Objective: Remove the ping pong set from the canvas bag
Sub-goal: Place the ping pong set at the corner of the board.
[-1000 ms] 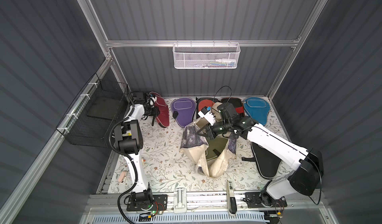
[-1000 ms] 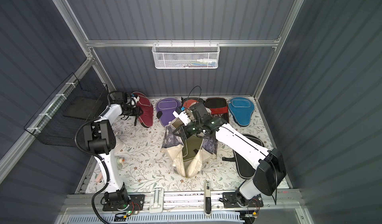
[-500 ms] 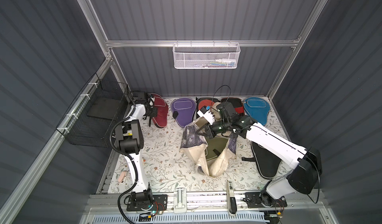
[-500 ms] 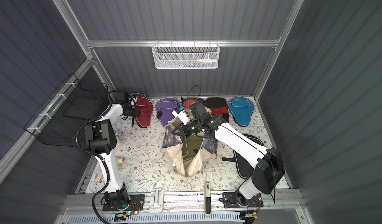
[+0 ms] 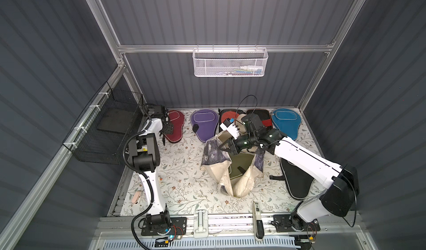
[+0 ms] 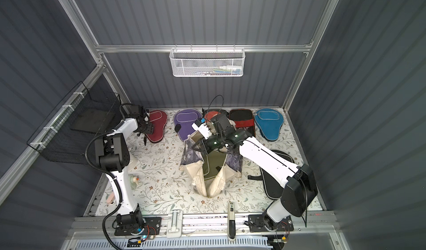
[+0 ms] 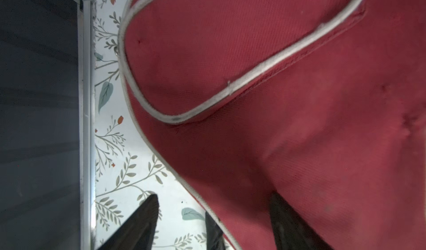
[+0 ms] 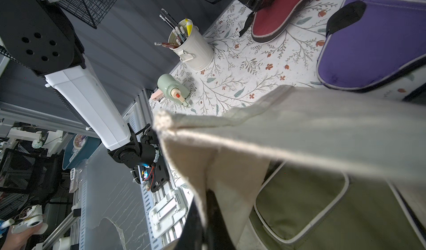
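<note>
The cream canvas bag [image 5: 239, 182] [image 6: 214, 182] stands mid-mat, and my right gripper [image 5: 227, 146] [image 6: 198, 147] [image 8: 205, 198] is shut on its upper rim [image 8: 299, 126], lifting it. An olive cover [image 5: 242, 165] [image 6: 213, 165] [image 8: 311, 205] lies inside the bag. At the back left my left gripper [image 5: 167, 131] [image 6: 148, 130] [image 7: 214, 197] is open, its fingers straddling the edge of the maroon cover [image 5: 176, 126] [image 7: 276, 99] lying on the mat. Along the back wall lie the purple cover [image 5: 204, 124] [image 8: 380, 41], the red-and-black case [image 6: 242, 119] and the blue cover [image 5: 285, 122]. A black cover [image 5: 297, 179] lies under the right arm.
A black wire basket [image 5: 106, 131] hangs on the left wall and a white mesh basket [image 5: 230, 63] on the back wall. A cream pencil cup [image 8: 193, 50] and a pale green gadget [image 8: 173, 89] stand by the left arm's base. A white clip [image 5: 200, 221] sits on the front rail.
My left gripper has opened, and the maroon cover has gone from standing tilted on edge to lying flat. The right gripper keeps its hold on the bag rim.
</note>
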Robot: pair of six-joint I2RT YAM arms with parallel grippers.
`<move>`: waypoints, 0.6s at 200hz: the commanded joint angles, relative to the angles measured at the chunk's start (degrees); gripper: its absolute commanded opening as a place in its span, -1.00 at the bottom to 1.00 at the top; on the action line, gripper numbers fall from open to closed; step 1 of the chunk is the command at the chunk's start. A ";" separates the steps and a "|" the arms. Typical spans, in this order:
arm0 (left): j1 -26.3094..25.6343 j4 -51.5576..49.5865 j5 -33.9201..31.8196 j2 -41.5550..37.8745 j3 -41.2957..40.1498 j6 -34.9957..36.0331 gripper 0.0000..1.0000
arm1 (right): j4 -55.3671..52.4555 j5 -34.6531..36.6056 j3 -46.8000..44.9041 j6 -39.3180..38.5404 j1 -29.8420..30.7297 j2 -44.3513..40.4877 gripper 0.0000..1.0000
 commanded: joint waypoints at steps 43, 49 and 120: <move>-5.32 1.81 0.44 -12.33 -5.05 1.29 0.99 | -2.26 0.39 3.06 -2.13 -0.22 -0.05 -0.80; -6.52 1.88 0.56 -13.79 -5.69 1.29 0.99 | -2.72 0.66 3.73 -2.57 -0.23 0.22 -0.79; -16.25 8.55 15.52 -36.30 -16.74 -8.89 0.99 | -8.77 2.10 15.29 -8.30 -1.34 4.47 -0.24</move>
